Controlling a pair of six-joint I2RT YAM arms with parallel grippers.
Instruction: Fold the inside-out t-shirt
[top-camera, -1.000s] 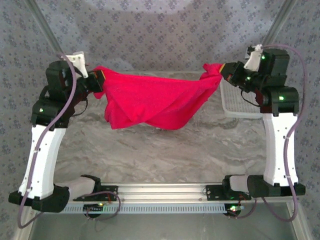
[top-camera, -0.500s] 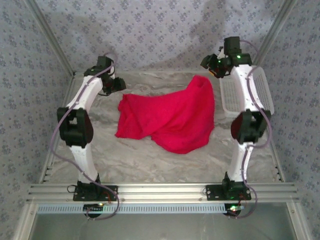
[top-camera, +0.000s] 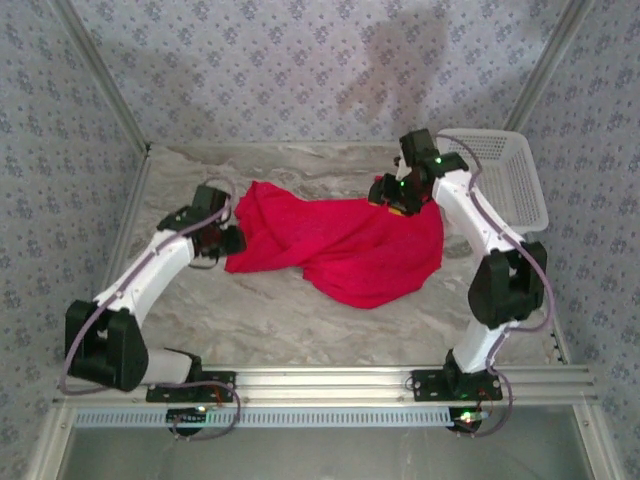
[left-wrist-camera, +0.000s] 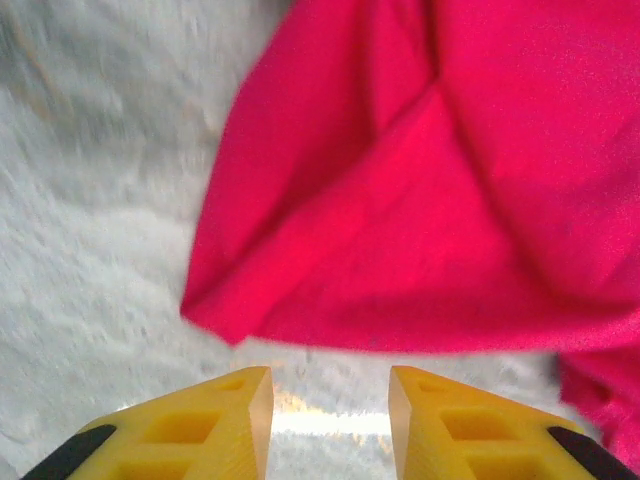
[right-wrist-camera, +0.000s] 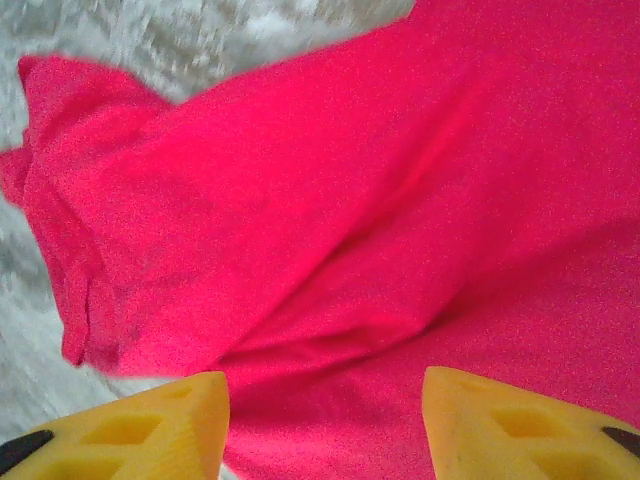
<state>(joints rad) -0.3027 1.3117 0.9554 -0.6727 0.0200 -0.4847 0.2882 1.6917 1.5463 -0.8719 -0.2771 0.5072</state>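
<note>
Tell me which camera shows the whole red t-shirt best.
Top external: the t-shirt lies crumpled on the table, nearly its full outline visible. Left wrist shows a folded corner up close; right wrist shows creased fabric and a bunched edge.

Marbled white-grey surface (top-camera: 300, 320) just beyond the aluminium rail (top-camera: 330, 380), evenly and softly lit. Closed in farther from the rail by grey-blue walls (top-camera: 300, 60) printed with small floral motifs. Slanting metal posts (top-camera: 100, 80) up left and right of the rail. Faint shadow (top-camera: 400, 50) high above it. Smooth grey panel (top-camera: 320, 450) nearer than the rail.
</note>
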